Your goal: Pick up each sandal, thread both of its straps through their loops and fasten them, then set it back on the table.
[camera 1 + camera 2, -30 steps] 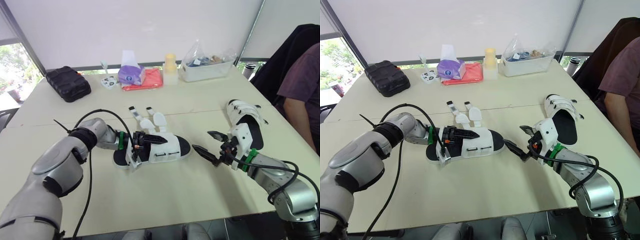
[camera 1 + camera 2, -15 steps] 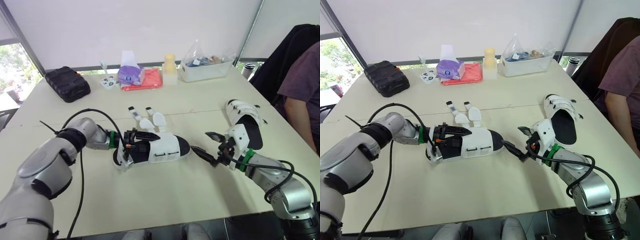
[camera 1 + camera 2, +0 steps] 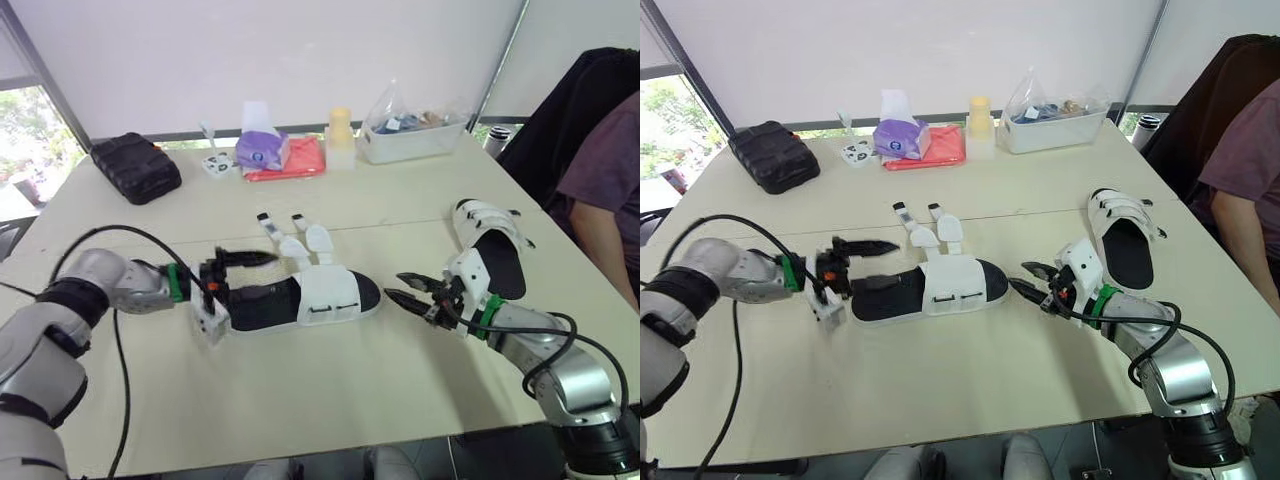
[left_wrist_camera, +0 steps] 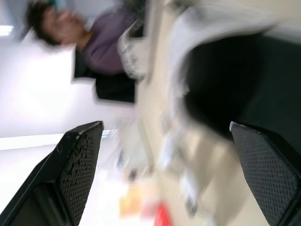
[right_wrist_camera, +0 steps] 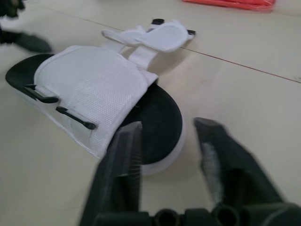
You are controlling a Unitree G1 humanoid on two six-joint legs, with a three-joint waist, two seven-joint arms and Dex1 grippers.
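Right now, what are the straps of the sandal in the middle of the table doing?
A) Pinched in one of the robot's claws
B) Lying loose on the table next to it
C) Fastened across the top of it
B: the middle sandal's straps lie spread out on the table, unthreaded, with nothing gripping them.

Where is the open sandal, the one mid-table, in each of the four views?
Left eye view: open sandal, mid-picture.
Right eye view: mid-picture, slightly left.
Left wrist view: blurred, close ahead.
Right wrist view: close ahead, toe nearest.
Shared landmark: red pouch behind it.
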